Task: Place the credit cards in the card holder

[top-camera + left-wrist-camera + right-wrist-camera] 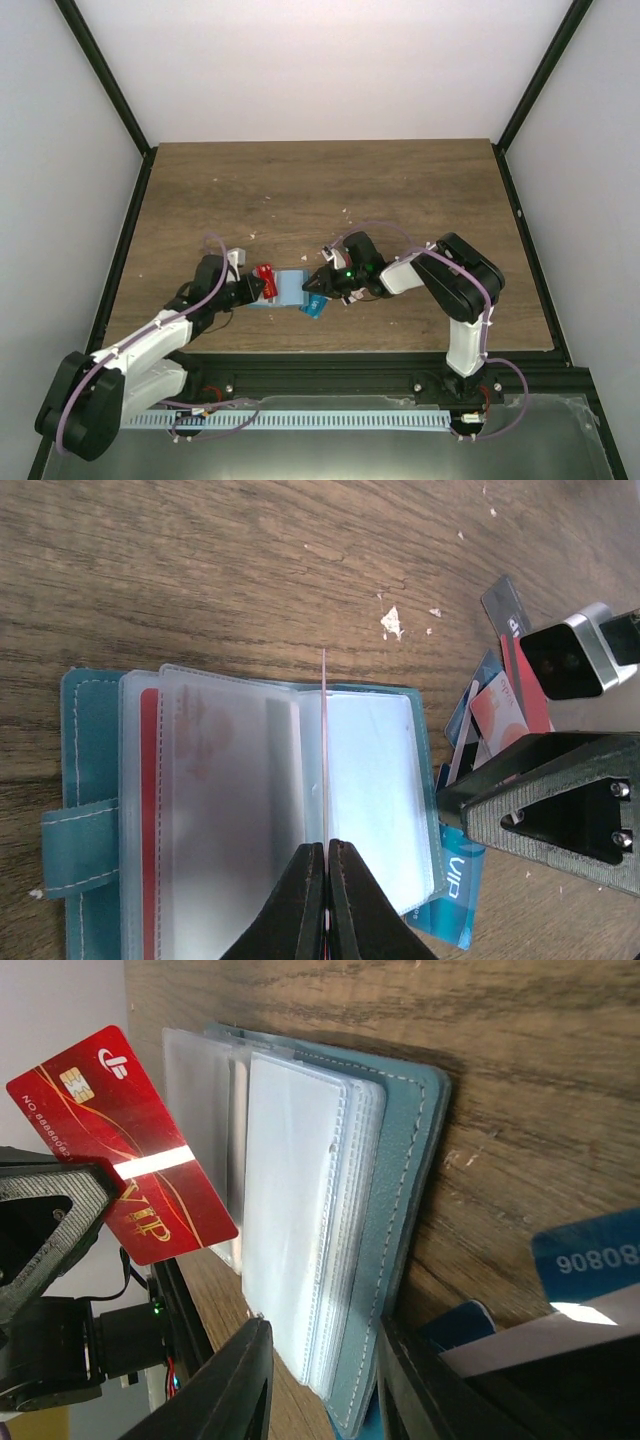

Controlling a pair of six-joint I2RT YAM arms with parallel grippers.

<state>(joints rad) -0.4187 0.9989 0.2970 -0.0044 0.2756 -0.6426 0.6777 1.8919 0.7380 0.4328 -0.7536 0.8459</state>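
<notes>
Now: wood table (300,180), white walls (320,60). My left fingers (298,905) pinch red card (130,1150) on edge; right fingers (240,1385) spread astride open card holder (405,1160), lying flat.

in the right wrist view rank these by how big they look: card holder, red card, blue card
1. card holder
2. red card
3. blue card, smallest as seen, but it is cut off by the frame edge and partly covered, so its true rank against the red card is unsure.

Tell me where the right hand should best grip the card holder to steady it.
Probably the card holder by its outer right edge, cover and clear sleeves pinched together, coming in low from the right. That thick free edge faces the right hand, whose fingers straddle it; the left hand holds a red card over the middle.
</notes>
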